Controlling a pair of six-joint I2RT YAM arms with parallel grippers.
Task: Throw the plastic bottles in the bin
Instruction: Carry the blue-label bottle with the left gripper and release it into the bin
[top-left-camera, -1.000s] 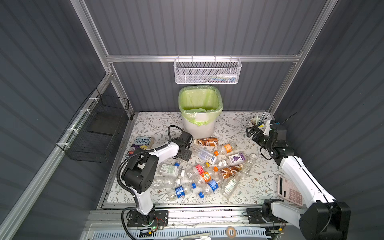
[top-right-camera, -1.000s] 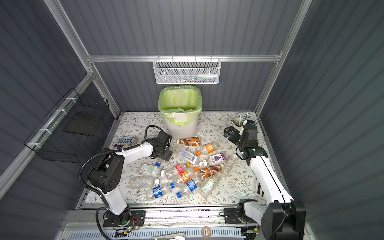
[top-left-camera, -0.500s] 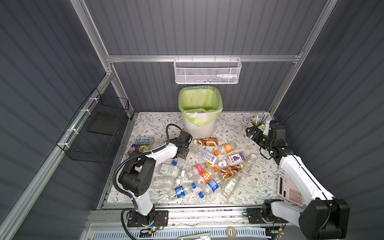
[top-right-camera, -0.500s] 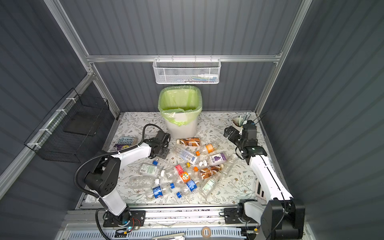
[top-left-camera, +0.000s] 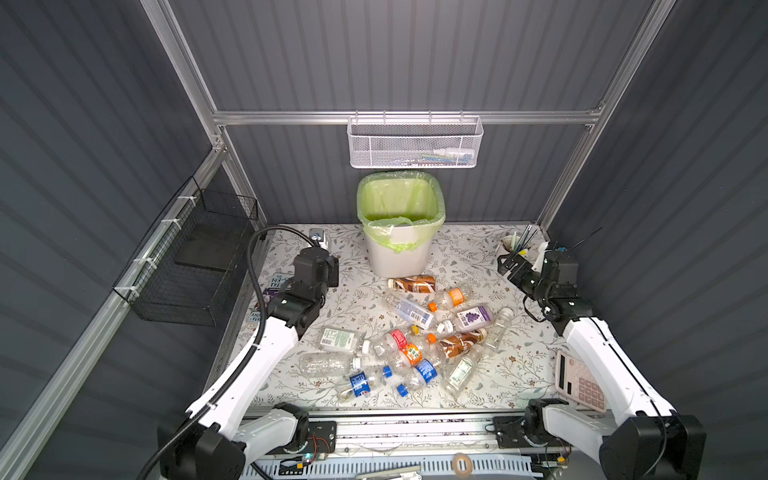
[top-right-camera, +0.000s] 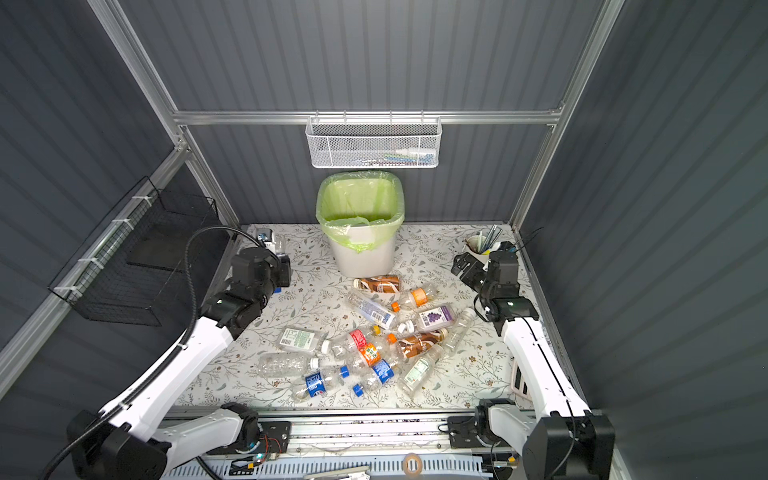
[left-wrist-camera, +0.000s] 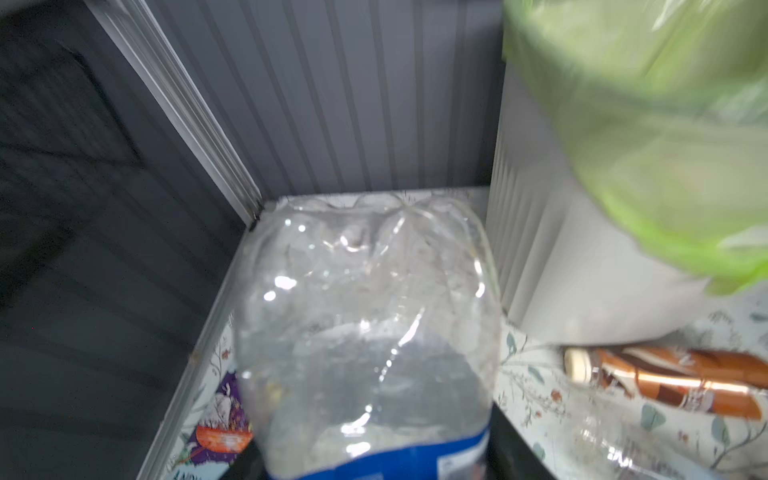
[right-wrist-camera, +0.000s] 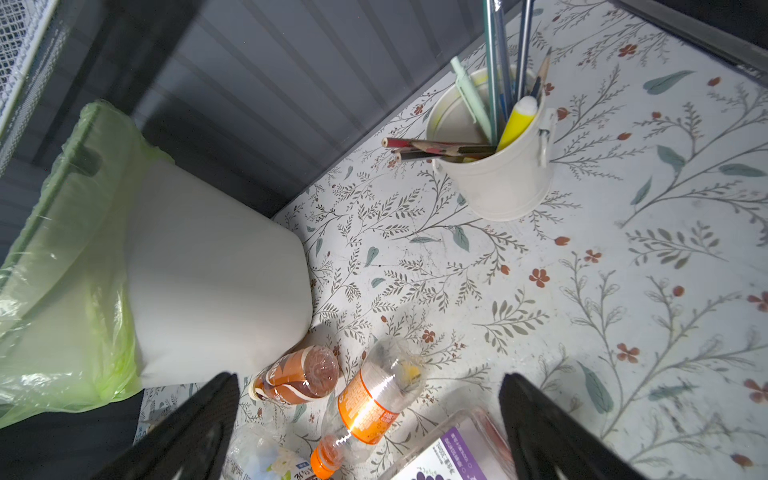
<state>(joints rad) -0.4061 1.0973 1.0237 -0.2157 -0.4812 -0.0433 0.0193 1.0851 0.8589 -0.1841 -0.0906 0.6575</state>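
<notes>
Nearest me, along the table's front edge, a heap of small clear plastic bottles (top-left-camera: 411, 353) with blue, orange and white caps lies on the floral-patterned table (top-left-camera: 523, 365). A pink calculator (top-left-camera: 582, 384) sits at the front right corner. Beyond the heap, towards the far left corner, my left fingers (left-wrist-camera: 509, 444) are clamped on a clear plastic bottle with a blue label (left-wrist-camera: 365, 311), its base pointing away from me. My right fingers (right-wrist-camera: 540, 428) hang wide apart and empty towards the far right corner, near a white cup of pens and pencils (right-wrist-camera: 498, 183). At the middle of the far edge stands the white plastic bin lined with a light green bag (top-left-camera: 409, 259), with a brown-labelled bottle (top-left-camera: 413, 284) lying at its foot. I judge this to be the carry step: one bottle gripped, not yet dropped. The bin's rim sits above my bottle, so next I must raise it over the rim, centre it on the opening, then let go. The bottle's cap end is hidden between my fingers, and the left wrist view is blurred. In both top views my wrist covers most of the bottle. The bag's folds hide the bin's bottom, so I cannot tell what is inside.
</notes>
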